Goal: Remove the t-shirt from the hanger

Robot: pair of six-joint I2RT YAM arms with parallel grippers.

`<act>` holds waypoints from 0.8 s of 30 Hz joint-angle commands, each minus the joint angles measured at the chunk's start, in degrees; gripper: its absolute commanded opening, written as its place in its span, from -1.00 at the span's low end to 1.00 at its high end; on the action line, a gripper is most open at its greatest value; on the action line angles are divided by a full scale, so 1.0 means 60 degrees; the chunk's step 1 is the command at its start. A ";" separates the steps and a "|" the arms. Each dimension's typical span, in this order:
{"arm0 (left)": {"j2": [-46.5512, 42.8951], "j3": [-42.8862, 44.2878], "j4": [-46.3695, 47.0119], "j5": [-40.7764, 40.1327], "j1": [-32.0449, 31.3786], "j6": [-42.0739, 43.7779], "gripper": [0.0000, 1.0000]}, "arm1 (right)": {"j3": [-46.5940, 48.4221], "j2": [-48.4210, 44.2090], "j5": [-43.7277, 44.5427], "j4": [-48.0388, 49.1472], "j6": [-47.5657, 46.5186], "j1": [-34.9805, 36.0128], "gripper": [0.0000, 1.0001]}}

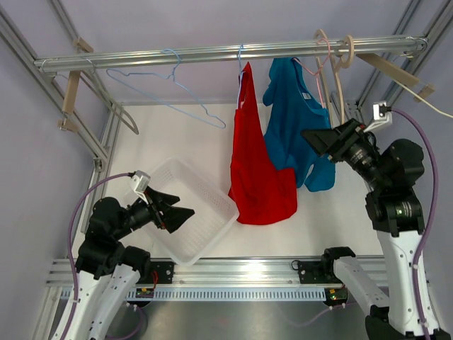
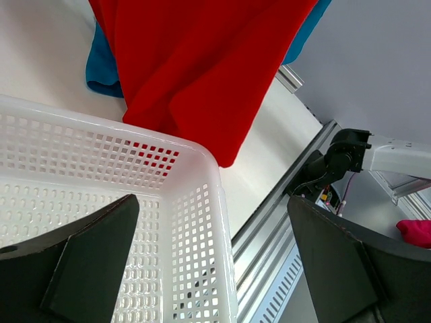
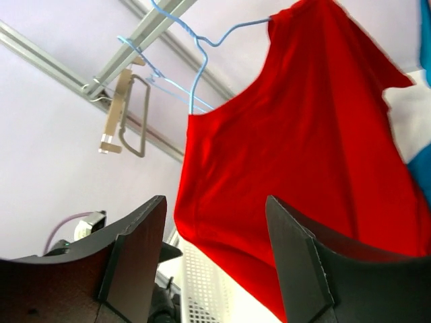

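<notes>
A red shirt (image 1: 258, 170) and a blue shirt (image 1: 297, 131) hang side by side from the far rail (image 1: 177, 55). The left gripper (image 1: 182, 207) hovers, spread wide, over a white basket (image 1: 202, 230). The right gripper (image 1: 317, 142) is just beside the blue shirt.

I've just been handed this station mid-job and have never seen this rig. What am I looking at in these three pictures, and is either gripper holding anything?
These are two robot arms with two-finger grippers, bolted at the near edge of the table. The wide picture looks down from above and behind them. The left gripper sits over a white basket, and the right gripper is raised near the clothes. A red t-shirt and a blue t-shirt hang on hangers from the overhead rail. An empty light-blue hanger hangs further left. The other two pictures come from wrist cameras. The left one sees the basket and the red shirt's hem. The right one looks up at the red shirt. Both grippers are open and hold nothing.
</notes>
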 commanded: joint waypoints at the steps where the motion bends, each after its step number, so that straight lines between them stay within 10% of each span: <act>1: -0.0112 0.0171 0.0194 0.0151 0.0078 -0.0047 0.98 | 0.0629 0.0797 0.0266 0.1621 0.0559 0.0706 0.37; 5: -0.0054 0.0170 0.0208 0.0151 0.0092 -0.0047 0.98 | 0.2689 0.2319 0.1892 0.1346 -0.0466 0.2930 0.35; 12: -0.0083 0.0156 0.0208 0.0209 0.0107 -0.0047 0.98 | 0.4424 0.4882 0.1998 0.1607 -0.0570 0.3505 0.03; 24: -0.0215 0.0156 0.0223 0.0268 0.0107 -0.0047 0.98 | 0.5421 0.6760 0.3051 0.1300 -0.0775 0.4620 0.06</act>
